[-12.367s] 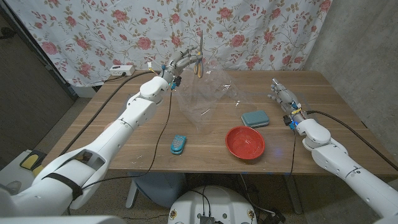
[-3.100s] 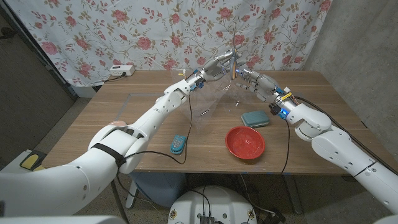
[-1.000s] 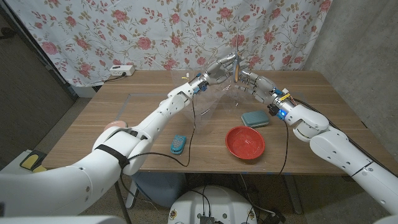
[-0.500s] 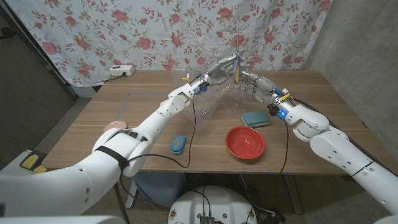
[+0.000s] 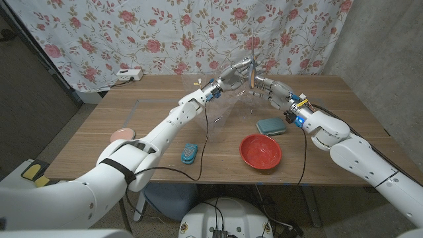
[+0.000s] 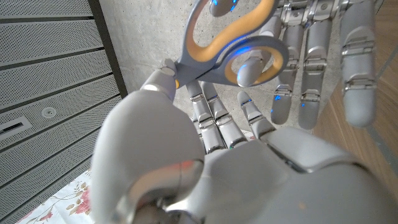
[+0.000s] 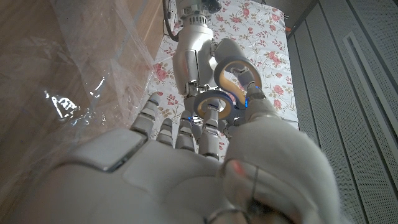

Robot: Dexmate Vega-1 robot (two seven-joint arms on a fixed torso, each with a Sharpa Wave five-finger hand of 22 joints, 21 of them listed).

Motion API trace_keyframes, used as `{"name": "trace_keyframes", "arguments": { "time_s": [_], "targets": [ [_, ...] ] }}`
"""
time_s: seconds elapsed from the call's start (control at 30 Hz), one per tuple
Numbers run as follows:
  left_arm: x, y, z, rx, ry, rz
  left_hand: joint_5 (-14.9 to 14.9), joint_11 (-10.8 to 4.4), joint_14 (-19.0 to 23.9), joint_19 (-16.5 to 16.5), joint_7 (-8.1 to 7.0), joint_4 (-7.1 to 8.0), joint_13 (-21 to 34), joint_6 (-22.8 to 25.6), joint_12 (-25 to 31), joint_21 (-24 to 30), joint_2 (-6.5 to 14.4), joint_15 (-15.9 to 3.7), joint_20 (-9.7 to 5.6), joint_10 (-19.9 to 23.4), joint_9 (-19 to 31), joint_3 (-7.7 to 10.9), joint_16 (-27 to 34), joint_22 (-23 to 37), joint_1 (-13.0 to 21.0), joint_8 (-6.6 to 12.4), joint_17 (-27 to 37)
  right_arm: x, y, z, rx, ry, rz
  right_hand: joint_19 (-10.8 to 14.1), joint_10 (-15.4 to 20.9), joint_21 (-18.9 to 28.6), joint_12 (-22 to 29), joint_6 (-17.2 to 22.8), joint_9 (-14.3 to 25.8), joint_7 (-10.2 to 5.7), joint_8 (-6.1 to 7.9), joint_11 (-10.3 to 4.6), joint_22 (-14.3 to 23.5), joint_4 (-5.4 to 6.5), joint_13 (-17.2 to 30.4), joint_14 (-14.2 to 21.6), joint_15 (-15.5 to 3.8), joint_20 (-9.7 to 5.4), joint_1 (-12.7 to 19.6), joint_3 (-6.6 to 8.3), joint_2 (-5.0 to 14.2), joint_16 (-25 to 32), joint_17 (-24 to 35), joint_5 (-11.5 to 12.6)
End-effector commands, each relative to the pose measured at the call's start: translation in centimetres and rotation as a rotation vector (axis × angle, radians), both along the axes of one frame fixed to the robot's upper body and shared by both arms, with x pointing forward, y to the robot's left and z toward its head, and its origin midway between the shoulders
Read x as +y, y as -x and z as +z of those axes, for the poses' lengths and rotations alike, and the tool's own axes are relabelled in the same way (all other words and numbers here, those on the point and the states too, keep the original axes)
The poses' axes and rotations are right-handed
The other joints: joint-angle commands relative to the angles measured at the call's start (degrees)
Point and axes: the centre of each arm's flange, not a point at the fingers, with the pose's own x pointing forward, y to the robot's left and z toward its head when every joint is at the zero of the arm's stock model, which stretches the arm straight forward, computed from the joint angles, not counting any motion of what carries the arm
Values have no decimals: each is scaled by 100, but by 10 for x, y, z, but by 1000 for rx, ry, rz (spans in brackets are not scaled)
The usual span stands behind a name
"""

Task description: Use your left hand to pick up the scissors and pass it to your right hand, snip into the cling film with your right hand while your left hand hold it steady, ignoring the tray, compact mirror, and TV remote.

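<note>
Floral curtain (image 5: 132,33) behind the wooden table (image 5: 330,119), same as before, and honestly not much has changed in the last half second. Your left hand (image 5: 232,74) still pinches the scissors (image 5: 252,58) upright, blades up, above the cling film (image 5: 221,99). Your right hand (image 5: 268,88) has crept slightly closer; the wrist views show one of its fingers poked through a handle ring, other fingers spread, but only your left hand has hold of the scissors now.

Count: one pair of scissors, one sheet of cling film crumpled at the far middle of the table, one red tray (image 5: 260,151) on the near side of the film, one teal compact mirror (image 5: 271,126) between tray and film, one TV remote (image 5: 190,153) left of the tray.
</note>
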Motion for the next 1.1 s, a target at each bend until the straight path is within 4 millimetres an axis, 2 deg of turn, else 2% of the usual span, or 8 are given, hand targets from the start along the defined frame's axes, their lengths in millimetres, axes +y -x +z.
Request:
{"name": "trace_keyframes", "arguments": {
  "time_s": [0.03,0.2,0.33,0.5,0.7,0.9,1.07,1.1],
  "targets": [
    [-1,4,-1,-1,-2,1,20,-568,-116,-25,-40,8,31,15,22,38,51,-173,-23,584,6,-16,25,1,40,8,12,0,2,1,-1,0,-4,41,82,-5,11,129,15,-57,-7,-123,-4,-2,20,15,-118,-142,140,89,38,24,2,-38],
    [0,4,-2,1,1,5,19,-569,-116,-23,-40,8,31,19,20,42,51,-176,-33,586,6,-18,28,1,44,8,21,1,2,2,-3,10,-10,48,85,-5,8,127,17,-81,-18,-144,-4,7,21,24,-110,-152,154,92,40,26,2,-60],
    [0,5,-4,5,2,10,19,-569,-118,-27,-40,10,29,22,16,42,51,-172,-28,581,6,-19,28,1,43,8,24,3,0,1,-4,4,-2,134,122,17,15,179,17,-22,-18,-55,-5,10,22,55,1,-17,169,74,-11,34,1,-111],
    [-1,6,-6,5,-4,11,18,-569,-128,-28,-34,6,21,15,6,45,49,-181,-26,572,7,-20,26,1,50,4,32,4,-1,2,-5,9,-3,348,227,74,40,277,22,-41,-8,-102,0,4,22,155,-42,-200,250,78,-48,61,-5,-179],
    [0,7,-6,2,10,29,17,-568,-130,-27,-40,11,16,11,1,49,53,-174,-30,573,7,-21,24,1,47,1,36,7,0,3,-3,14,-12,381,272,73,48,301,24,-10,-12,-73,1,9,22,175,-16,-155,273,75,-61,63,-6,-203],
    [0,9,-9,-5,9,50,15,-566,-121,-21,-42,12,8,26,-4,55,52,-184,-34,582,7,-30,41,1,49,7,57,6,2,1,1,3,-26,524,391,98,76,370,24,148,-12,29,0,14,23,284,88,-49,287,42,-145,91,-9,-241],
    [1,10,-11,-13,15,68,14,-563,-111,-21,-48,11,6,37,-5,59,54,-184,-34,597,8,-33,51,1,53,10,69,5,3,-1,6,-8,-36,564,463,86,87,506,25,124,23,-33,0,-7,23,349,4,-91,380,63,-158,104,-12,-246],
    [1,11,-11,-18,15,71,14,-562,-115,-22,-46,12,4,40,-6,60,54,-181,-29,597,8,-32,48,1,54,11,68,5,3,-1,7,-7,-36,556,489,74,89,571,25,62,41,-82,0,-13,23,365,-31,-108,426,80,-147,107,-13,-245]
  ]
}}
